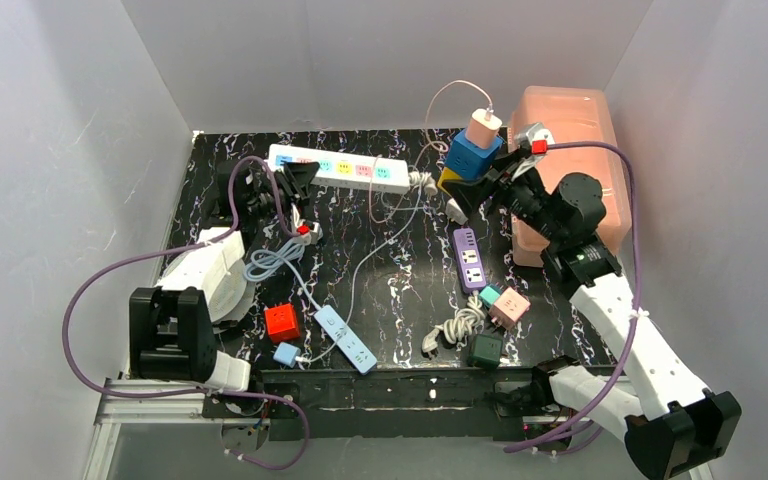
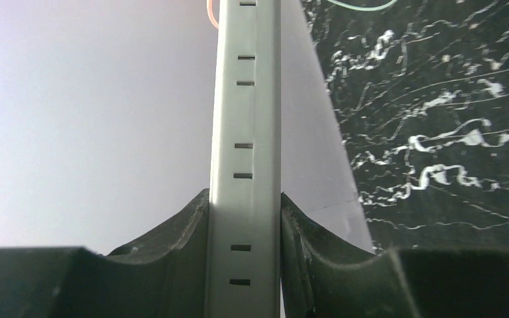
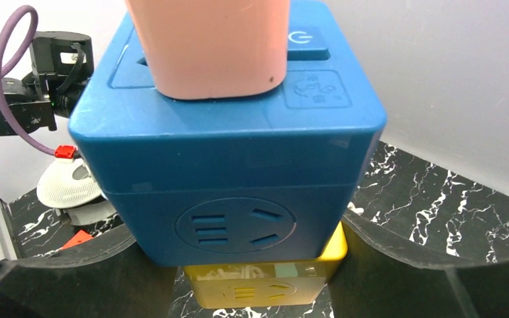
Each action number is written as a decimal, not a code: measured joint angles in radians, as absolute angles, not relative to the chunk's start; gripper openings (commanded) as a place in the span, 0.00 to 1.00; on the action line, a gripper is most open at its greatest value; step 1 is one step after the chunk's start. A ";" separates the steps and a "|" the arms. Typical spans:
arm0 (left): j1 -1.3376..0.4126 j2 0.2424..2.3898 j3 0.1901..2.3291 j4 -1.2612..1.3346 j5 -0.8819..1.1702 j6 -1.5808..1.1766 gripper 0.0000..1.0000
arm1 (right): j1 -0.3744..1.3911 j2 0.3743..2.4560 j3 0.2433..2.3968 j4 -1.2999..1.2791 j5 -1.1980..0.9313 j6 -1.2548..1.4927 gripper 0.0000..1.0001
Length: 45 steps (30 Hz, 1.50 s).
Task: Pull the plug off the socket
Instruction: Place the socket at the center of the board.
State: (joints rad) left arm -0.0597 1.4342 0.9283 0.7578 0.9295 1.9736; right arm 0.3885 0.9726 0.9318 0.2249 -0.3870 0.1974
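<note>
The socket (image 1: pixel 340 168), a long white strip with pastel outlet faces, lies along the table's back edge; the faces that show hold nothing. My left gripper (image 1: pixel 295 178) is shut on its left end. In the left wrist view the strip (image 2: pixel 245 132) runs up between both fingers (image 2: pixel 172 265), pressed on each side. My right gripper (image 1: pixel 475 185) is shut on a blue cube socket (image 3: pixel 232 165), with a yellow cube (image 3: pixel 265 285) under it. A pink plug (image 3: pixel 212 46) with a thin pink cable sits in the blue cube's top (image 1: pixel 472 155).
A translucent pink box (image 1: pixel 570 150) stands at the back right, close behind the right arm. A purple strip (image 1: pixel 470 257), a light-blue strip (image 1: pixel 346 339), a red cube (image 1: pixel 282 321), small pastel cubes (image 1: pixel 505 303), a dark green cube (image 1: pixel 484 349) and coiled white cord (image 1: pixel 455 328) lie nearer.
</note>
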 measured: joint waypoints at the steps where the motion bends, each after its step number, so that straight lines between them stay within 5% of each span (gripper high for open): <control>1: -0.060 1.431 0.931 0.776 0.930 1.959 0.02 | 0.386 0.970 0.943 0.214 -0.386 0.193 0.01; 22: -0.061 1.124 0.922 0.711 1.019 1.819 0.00 | 0.339 1.121 1.087 -0.052 0.107 0.110 0.01; 45: 0.051 1.338 0.962 0.711 0.818 1.926 0.00 | 0.336 0.845 1.089 -0.300 0.368 0.081 0.01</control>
State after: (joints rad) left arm 0.0513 1.3376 0.9623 0.7113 0.8185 1.9263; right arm 0.3359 0.8452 1.0885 -0.2996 0.3676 0.0811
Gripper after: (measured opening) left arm 0.337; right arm 0.759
